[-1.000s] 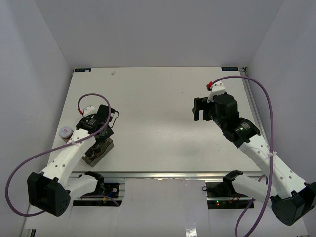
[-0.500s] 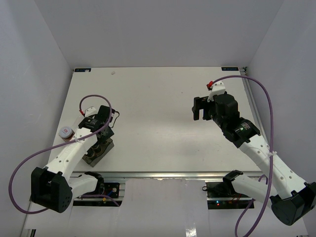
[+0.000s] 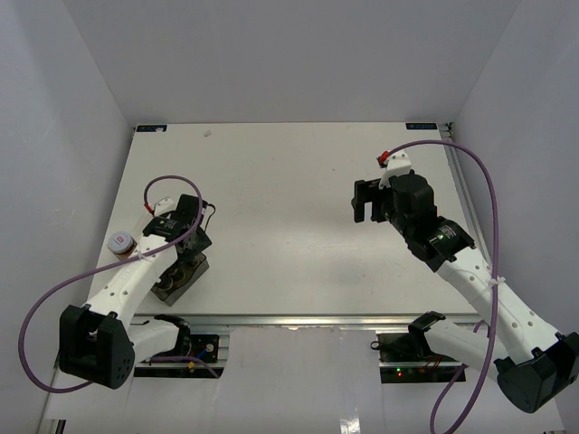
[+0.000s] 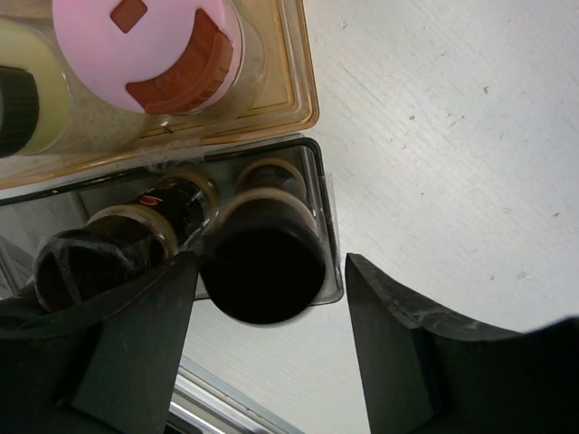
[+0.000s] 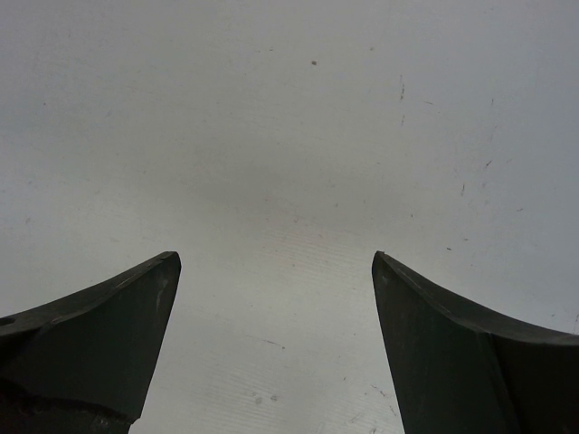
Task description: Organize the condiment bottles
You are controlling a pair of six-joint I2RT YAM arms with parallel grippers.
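Note:
Several condiment bottles show in the left wrist view. A black-capped jar (image 4: pixel 262 271) stands upright in the corner of the grey box (image 4: pixel 323 194), beside another black-capped jar (image 4: pixel 77 267). A pink-capped jar (image 4: pixel 145 41) sits beyond them behind an amber-tinted clear wall. My left gripper (image 4: pixel 269 262) is open around the black-capped jar, with a gap showing on the right side. From above, the left gripper (image 3: pixel 187 256) hangs over the box (image 3: pixel 172 287), and a pink-capped jar (image 3: pixel 120 242) stands to its left. My right gripper (image 3: pixel 364 201) is open and empty, also the right gripper (image 5: pixel 276 262) over bare table.
The white table (image 3: pixel 280 181) is walled in white on three sides. A metal rail (image 3: pixel 298 321) runs along its near edge, close to the box. A purple cable (image 3: pixel 172 181) loops above the left wrist.
My left jaws have opened off the black-capped jar, which now stands in the box. The left arm shifted slightly. The right arm has not moved.

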